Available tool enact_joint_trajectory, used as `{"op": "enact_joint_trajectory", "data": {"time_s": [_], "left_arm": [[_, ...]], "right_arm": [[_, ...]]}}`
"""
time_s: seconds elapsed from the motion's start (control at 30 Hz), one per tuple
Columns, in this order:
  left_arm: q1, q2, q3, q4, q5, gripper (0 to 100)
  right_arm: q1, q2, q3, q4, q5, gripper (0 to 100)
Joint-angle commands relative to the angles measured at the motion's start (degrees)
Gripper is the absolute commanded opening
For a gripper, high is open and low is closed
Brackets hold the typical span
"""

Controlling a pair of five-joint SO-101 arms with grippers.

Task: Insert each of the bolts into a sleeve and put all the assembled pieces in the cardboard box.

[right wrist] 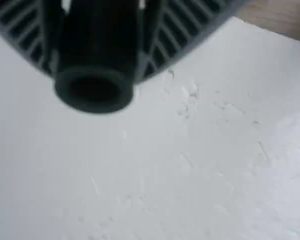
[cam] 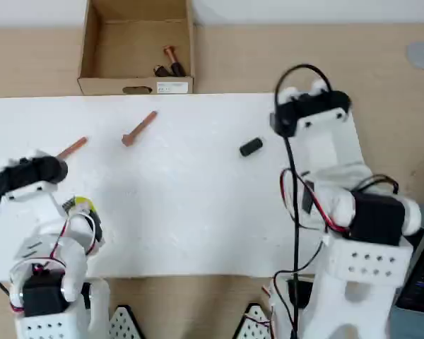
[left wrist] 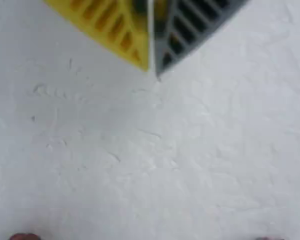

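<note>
You've got the right gripper [right wrist: 100,30] clamped on a black sleeve [right wrist: 95,89], bore end facing the wrist cam, held above the white sheet [cam: 198,212] on the right side of the table [cam: 381,63]. In the high view the right arm [cam: 311,113] sits well apart from both bolts. The left gripper [left wrist: 152,62] is closed w/ nothing in it, yellow and grey jaws meeting, pointing down at bare sheet. What the next move turns on, I'd say: the near bolt [cam: 72,148] lies just beside the left arm's head [cam: 28,173], on the side toward the cardboard box [cam: 113,86] and a bit toward the middle, so the left arm is clearly the nearer one. Its long axis runs diagonal, one end toward the left arm, the other up toward the box side. The other bolt [cam: 140,128] lies roughly parallel, farther toward the centre, head at the end nearer the arms' bases. You'd prob. need to open the left gripper and turn it so the jaws cross that diagonal, not run along it. A spare sleeve [cam: 251,147] lies loose betw. the two arms, nearer the right one. Two assembled pieces are already in the box, so approx 2 of 4 done by my count
</note>
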Motion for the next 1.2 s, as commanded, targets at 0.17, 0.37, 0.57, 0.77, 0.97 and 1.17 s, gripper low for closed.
{"op": "enact_joint_trajectory", "data": {"time_s": [0.17, 0.37, 0.57, 0.77, 0.97, 1.17], "left_arm": [[-0.88, 27.47, -21.80, 0.62, 0.00, 0], [-0.97, 45.49, -31.74, 0.62, -0.44, 0], [-2.73, 59.91, -40.44, 0.62, -17.05, 0], [-9.49, 71.43, -49.14, 0.62, -36.75, 1], [-14.95, 81.63, -56.18, 0.62, -55.65, 0], [-14.86, 90.07, -63.74, 0.53, -63.65, 0]], "right_arm": [[8.31, -2.95, 0.66, 0.62, -2.20, 1.2], [13.93, -3.03, 0.66, 0.88, -1.85, 1.2], [16.84, -3.03, 0.66, 0.88, -1.85, 1.2], [16.84, -3.03, 0.66, 0.88, -1.76, 1.2], [16.48, -2.95, 0.75, 0.88, -0.97, 1.2], [16.48, -2.95, 0.75, 0.88, 1.93, 1.2]]}}
